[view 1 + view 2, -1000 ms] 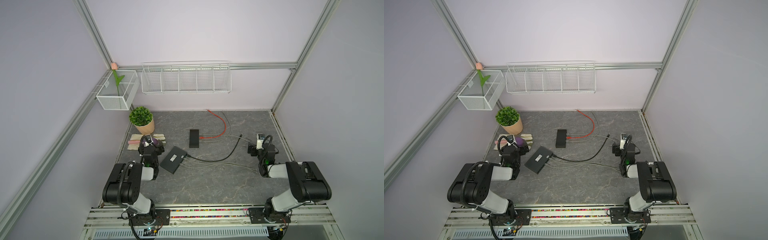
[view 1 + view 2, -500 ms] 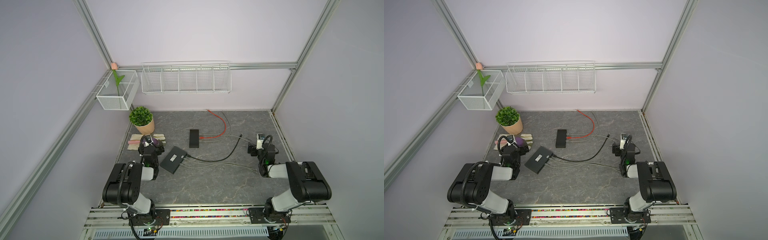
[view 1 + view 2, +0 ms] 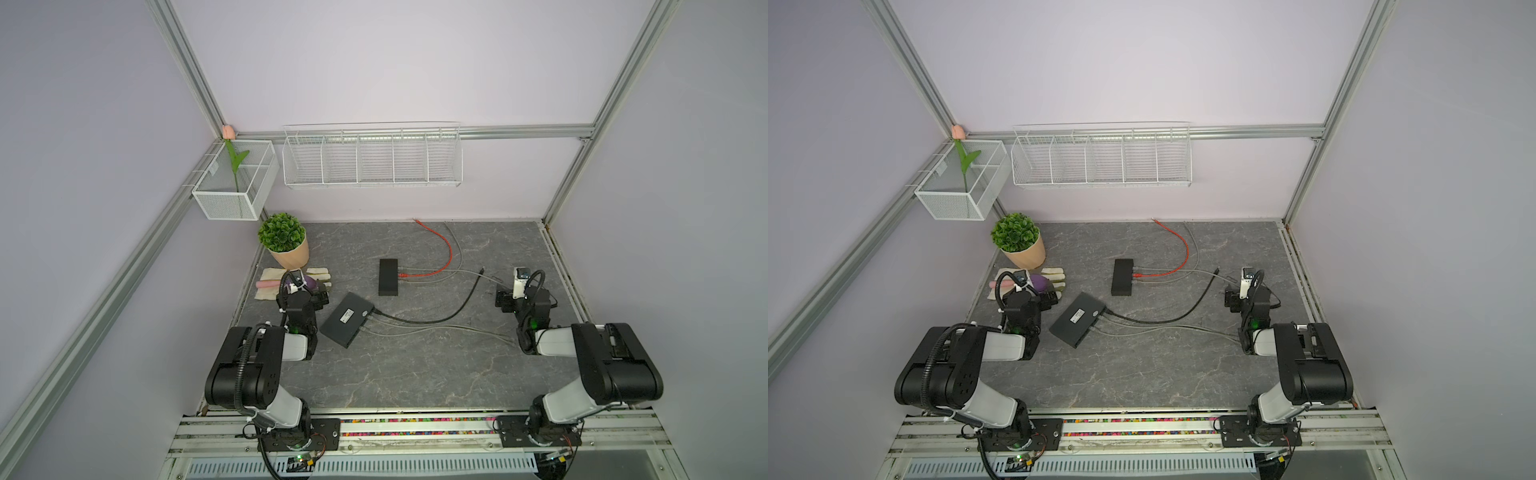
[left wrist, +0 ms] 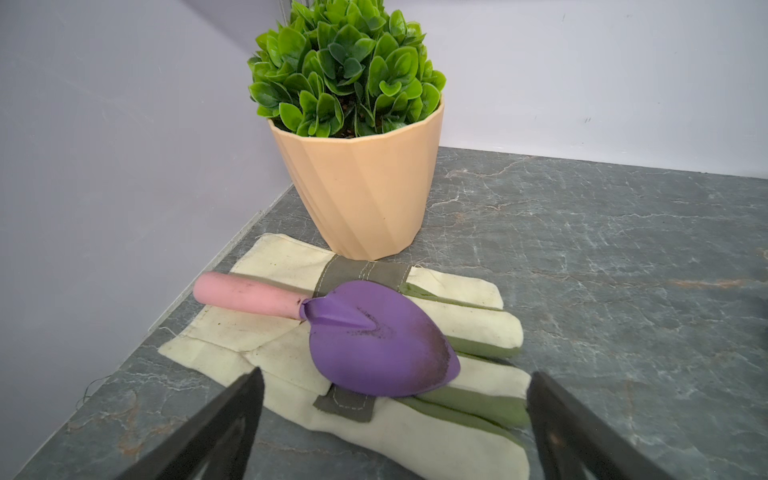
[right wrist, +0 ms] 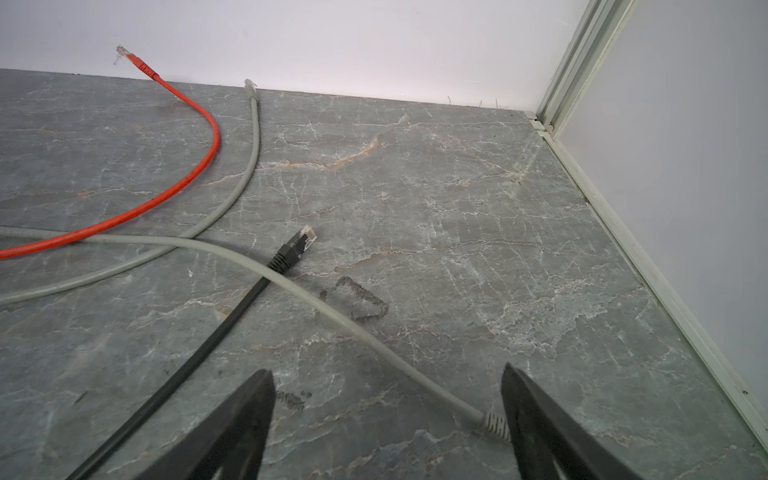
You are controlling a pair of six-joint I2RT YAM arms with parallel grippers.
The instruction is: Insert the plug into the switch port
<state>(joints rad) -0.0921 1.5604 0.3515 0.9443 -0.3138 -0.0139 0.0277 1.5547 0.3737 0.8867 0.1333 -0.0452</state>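
Note:
Two black switch boxes lie on the grey table. The larger switch (image 3: 348,319) (image 3: 1079,320) has a black and two grey cables in it. The smaller switch (image 3: 388,277) (image 3: 1122,277) carries a red and two grey cables. The black cable's free plug (image 5: 297,245) (image 3: 482,270) lies loose ahead of my right gripper (image 5: 386,369) (image 3: 505,299), which is open and empty. A grey cable's plug end (image 5: 494,424) rests against one of its fingers. My left gripper (image 4: 395,372) (image 3: 318,297) is open over a glove, left of the larger switch.
A potted plant (image 4: 357,137) (image 3: 284,241) stands at the back left, with a purple trowel (image 4: 374,336) on a cream glove (image 4: 415,415) before it. Free red plug (image 5: 124,54) and grey plug (image 5: 250,87) lie by the back wall. Wire baskets (image 3: 372,158) hang above.

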